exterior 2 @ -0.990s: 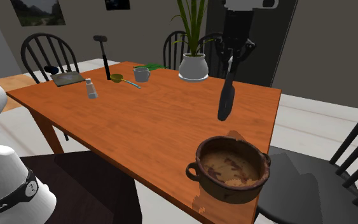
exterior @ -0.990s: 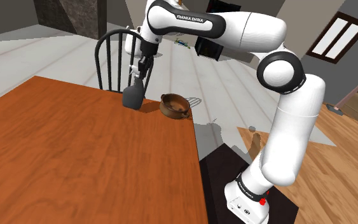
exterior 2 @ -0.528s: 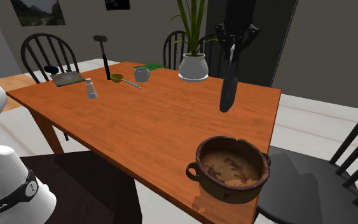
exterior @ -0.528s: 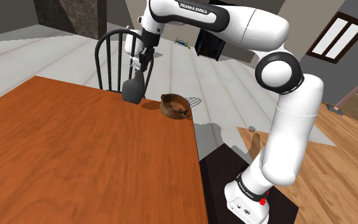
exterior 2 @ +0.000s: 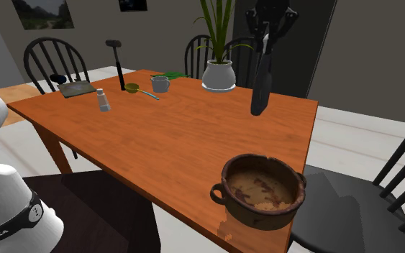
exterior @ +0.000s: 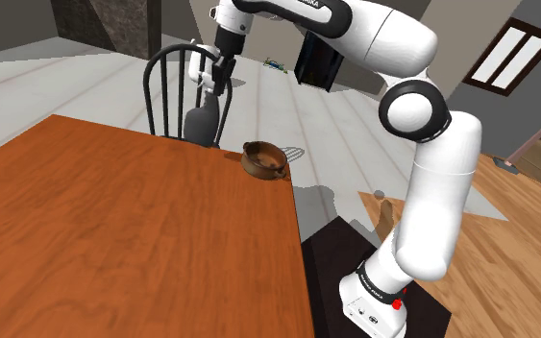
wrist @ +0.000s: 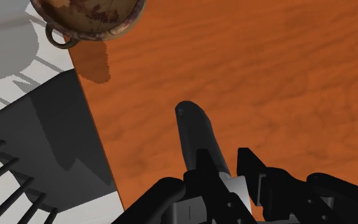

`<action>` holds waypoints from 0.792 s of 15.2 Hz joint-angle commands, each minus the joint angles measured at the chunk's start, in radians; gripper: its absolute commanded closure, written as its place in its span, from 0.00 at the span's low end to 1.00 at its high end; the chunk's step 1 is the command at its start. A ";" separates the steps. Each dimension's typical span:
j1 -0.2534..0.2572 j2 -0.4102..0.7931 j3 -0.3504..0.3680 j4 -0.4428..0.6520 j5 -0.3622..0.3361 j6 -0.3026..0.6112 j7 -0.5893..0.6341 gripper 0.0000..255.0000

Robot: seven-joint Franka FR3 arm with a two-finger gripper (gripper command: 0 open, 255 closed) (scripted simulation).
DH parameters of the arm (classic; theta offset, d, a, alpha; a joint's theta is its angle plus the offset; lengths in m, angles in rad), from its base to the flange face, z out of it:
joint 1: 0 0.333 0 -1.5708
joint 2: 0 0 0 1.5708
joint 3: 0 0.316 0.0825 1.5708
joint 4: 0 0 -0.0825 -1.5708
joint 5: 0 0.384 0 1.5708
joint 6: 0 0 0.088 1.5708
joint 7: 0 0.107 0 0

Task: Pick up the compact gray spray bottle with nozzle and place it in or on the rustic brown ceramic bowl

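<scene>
1. An orange-brown wooden table [exterior 2: 157, 136] stands in a room with dark spindle-back chairs [exterior 2: 57, 61] around it.
2. Nearest in the second exterior view, the rough brown bowl with loop handles [exterior 2: 262, 190] sits empty at the table's near corner, right by the edge.
3. Beyond it, the black two-finger gripper [exterior 2: 266, 42] is clamped on the top of the slim dark-grey spray bottle [exterior 2: 259, 90]. The bottle hangs upright in the air, clear of the tabletop and apart from the bowl.
4. The step in hand looks like the carry to the bowl. The arm should hold the bottle's base above the rim, centre it over the bowl, then lower and let go only inside. A knock could push the bowl off the edge.
5. Farthest, a white plant pot [exterior 2: 219, 74] and a grey mug [exterior 2: 161, 84] stand by the table's far edge, well apart from that path.
</scene>
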 commanded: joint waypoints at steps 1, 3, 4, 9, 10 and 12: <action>0.003 0.016 0.000 0.055 -0.002 -0.039 0.003 1.00; 0.006 0.034 0.000 0.112 -0.004 -0.078 0.006 1.00; 0.008 0.045 0.001 0.143 -0.006 -0.098 0.007 1.00; -0.054 -0.053 -0.016 0.051 0.014 -0.108 -0.062 1.00; -0.069 -0.075 -0.021 0.031 0.018 -0.112 -0.080 1.00; -0.099 -0.114 -0.033 0.000 0.027 -0.122 -0.118 1.00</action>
